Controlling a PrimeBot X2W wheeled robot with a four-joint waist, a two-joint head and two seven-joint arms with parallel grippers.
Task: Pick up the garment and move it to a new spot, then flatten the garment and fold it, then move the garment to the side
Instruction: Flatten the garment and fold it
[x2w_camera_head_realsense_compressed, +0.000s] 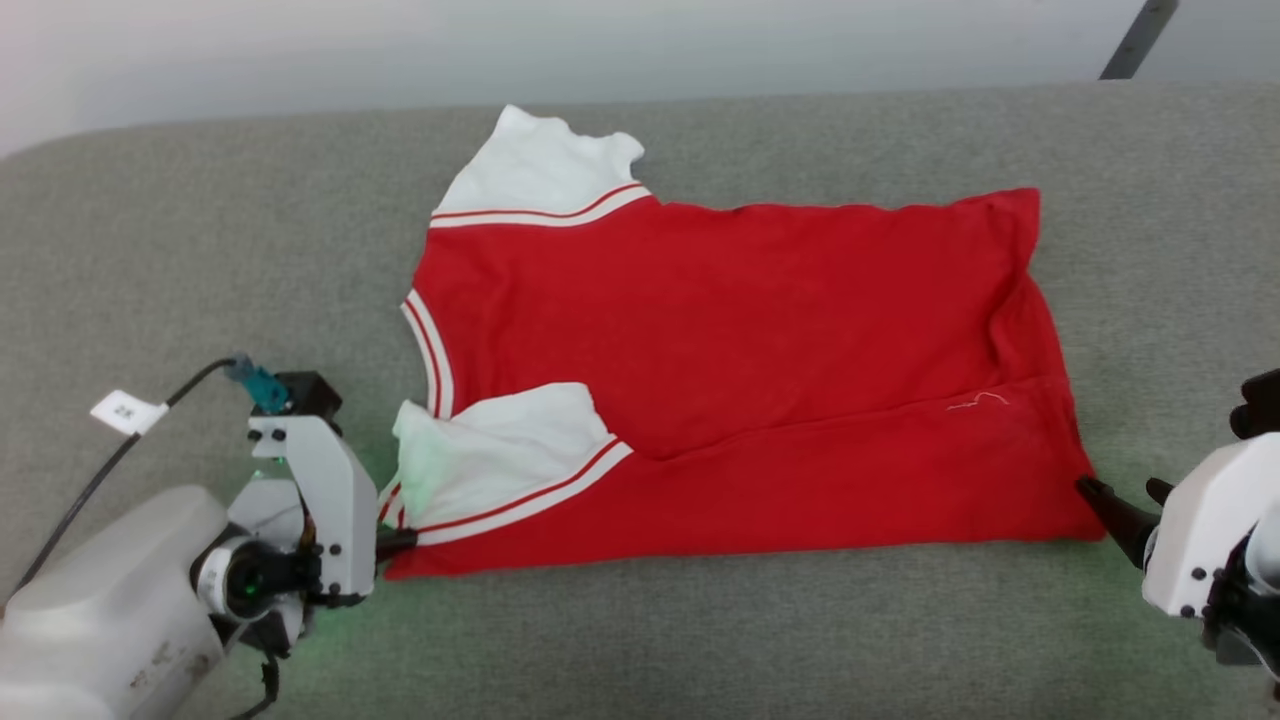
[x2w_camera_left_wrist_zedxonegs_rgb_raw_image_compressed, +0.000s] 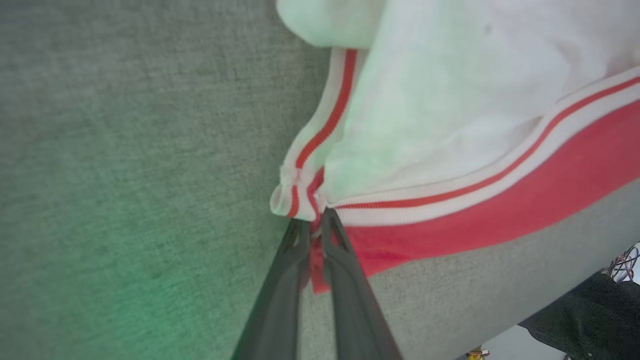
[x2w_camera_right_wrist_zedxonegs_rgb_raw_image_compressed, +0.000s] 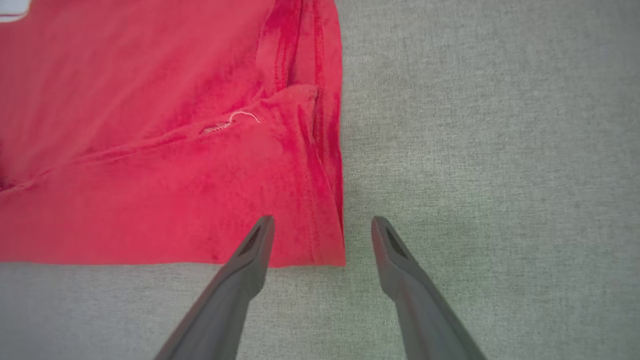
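Observation:
The garment (x2w_camera_head_realsense_compressed: 720, 330), a red jersey with white sleeves and striped trim, lies spread on the grey surface with its near edge folded up over the body. No lettering shows. My left gripper (x2w_camera_head_realsense_compressed: 395, 540) is shut on the garment's near left corner, just below the folded-in white sleeve (x2w_camera_head_realsense_compressed: 490, 450). In the left wrist view the gripper (x2w_camera_left_wrist_zedxonegs_rgb_raw_image_compressed: 312, 222) pinches red cloth (x2w_camera_left_wrist_zedxonegs_rgb_raw_image_compressed: 450, 125) beside the striped collar trim. My right gripper (x2w_camera_head_realsense_compressed: 1120, 490) stands open at the near right hem corner. In the right wrist view the gripper (x2w_camera_right_wrist_zedxonegs_rgb_raw_image_compressed: 322, 220) straddles the garment's (x2w_camera_right_wrist_zedxonegs_rgb_raw_image_compressed: 150, 150) corner edge, one finger over the cloth.
The grey fabric-covered table (x2w_camera_head_realsense_compressed: 200, 250) stretches wide on every side of the shirt. A pale wall runs behind its far edge, with a dark bar (x2w_camera_head_realsense_compressed: 1140, 40) at the top right. A white tag (x2w_camera_head_realsense_compressed: 128, 411) hangs on the left arm's cable.

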